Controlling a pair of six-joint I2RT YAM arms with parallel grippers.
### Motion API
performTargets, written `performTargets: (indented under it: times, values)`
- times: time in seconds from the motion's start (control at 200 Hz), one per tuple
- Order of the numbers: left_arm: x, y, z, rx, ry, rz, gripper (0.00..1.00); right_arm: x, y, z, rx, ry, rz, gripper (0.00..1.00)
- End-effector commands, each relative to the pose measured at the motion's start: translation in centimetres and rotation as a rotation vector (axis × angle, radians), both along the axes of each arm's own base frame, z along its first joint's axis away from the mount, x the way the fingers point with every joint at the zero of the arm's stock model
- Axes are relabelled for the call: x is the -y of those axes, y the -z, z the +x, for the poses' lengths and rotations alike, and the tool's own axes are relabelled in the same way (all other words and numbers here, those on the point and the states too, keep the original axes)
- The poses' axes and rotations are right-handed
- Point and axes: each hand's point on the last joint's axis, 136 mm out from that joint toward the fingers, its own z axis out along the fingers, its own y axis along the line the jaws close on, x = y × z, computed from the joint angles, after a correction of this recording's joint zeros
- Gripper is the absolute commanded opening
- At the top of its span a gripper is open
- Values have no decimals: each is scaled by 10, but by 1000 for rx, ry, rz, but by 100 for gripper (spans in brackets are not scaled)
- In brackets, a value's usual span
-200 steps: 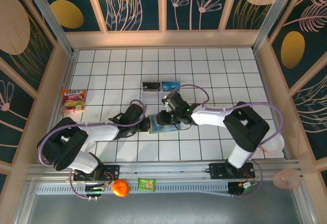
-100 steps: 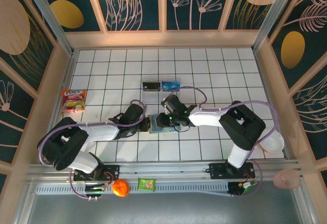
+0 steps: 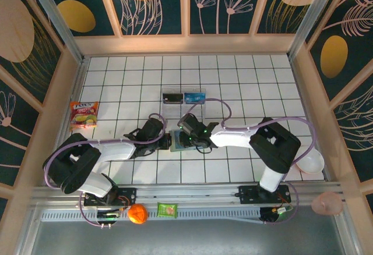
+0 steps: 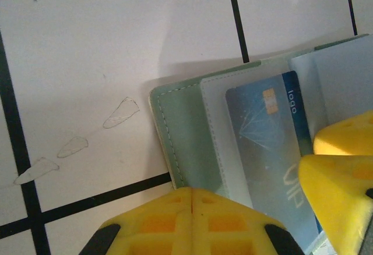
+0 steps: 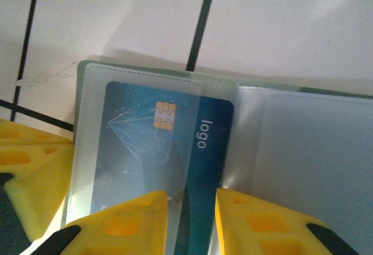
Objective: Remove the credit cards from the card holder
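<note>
Looking from above, where do we find the holder (image 3: 179, 146)?
On the table (image 3: 116, 80), open, between left gripper (image 3: 166, 141) and right gripper (image 3: 186, 138).
And our wrist views?
Left: jaws closed together at the holder's edge. Right: jaws slightly apart over the blue card (image 5: 157, 144), tucked in its pocket.
</note>
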Motion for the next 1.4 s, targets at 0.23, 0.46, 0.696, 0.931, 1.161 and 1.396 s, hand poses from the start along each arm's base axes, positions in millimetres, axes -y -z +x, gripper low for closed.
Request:
performTargets:
  times: [0.23, 0.46, 0.696, 0.931, 1.161, 1.396]
  values:
    - [-2, -36, 14, 82, -12, -17, 7, -5, -64, 11, 173, -32, 91, 33]
    - [16, -58, 19, 102, 17, -104, 0, 3, -73, 13, 126, -27, 206, 25]
    - [37, -46, 22, 82, 48, -115, 0, 4, -66, 8, 54, -44, 264, 26]
    - [26, -16, 15, 29, 41, -46, 0, -5, -49, 0, -36, -70, 296, 28]
    - [10, 2, 11, 8, 11, 36, 0, -6, -39, 2, -105, -38, 316, 28]
    - [2, 15, 5, -19, 4, 69, 0, -1, -30, 6, -153, -9, 328, 27]
